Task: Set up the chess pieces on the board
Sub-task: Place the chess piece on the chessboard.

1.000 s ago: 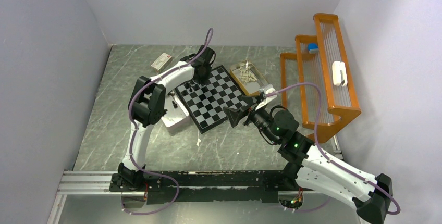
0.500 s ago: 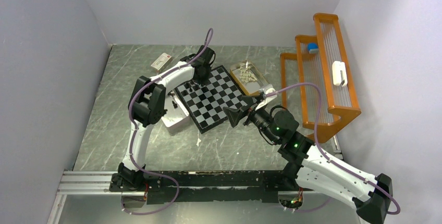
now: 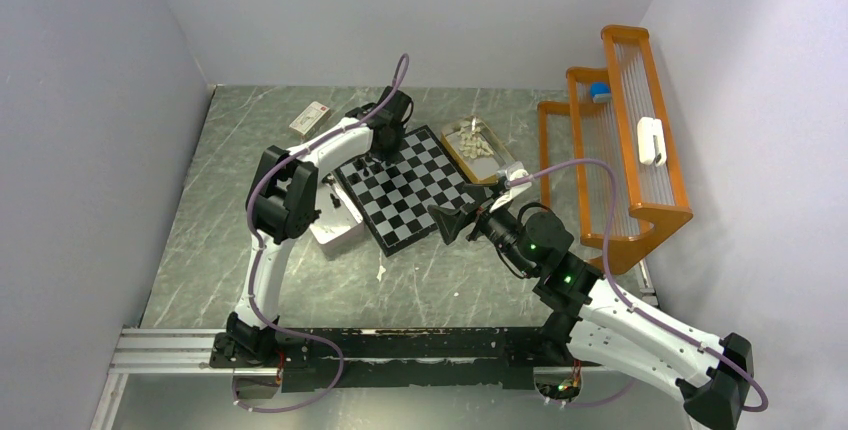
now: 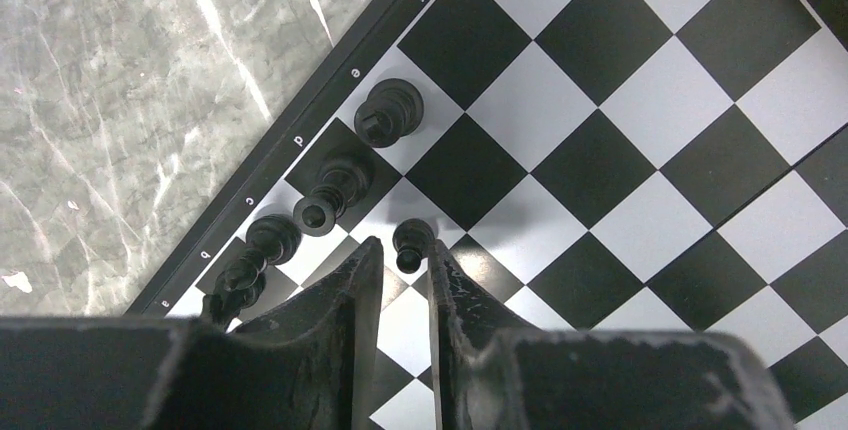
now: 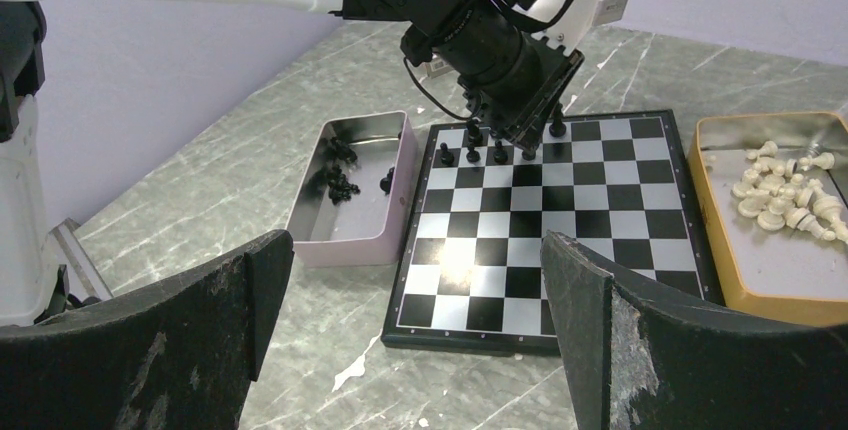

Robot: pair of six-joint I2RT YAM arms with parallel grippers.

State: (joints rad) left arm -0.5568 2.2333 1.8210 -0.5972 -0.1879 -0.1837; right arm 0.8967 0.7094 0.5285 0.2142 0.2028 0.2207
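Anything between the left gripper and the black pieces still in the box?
Yes. Black chessmen already standing along the board's edge row sit between the left gripper and the white box holding the loose pieces; it likely must travel above them.

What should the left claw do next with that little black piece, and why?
Probably ease open and lift straight up: the black pawn between the tips of the left gripper seems to stand on a board square, beside the placed pieces.

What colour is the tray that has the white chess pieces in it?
The tray is orange-tan. It shows clearest in the right wrist view.
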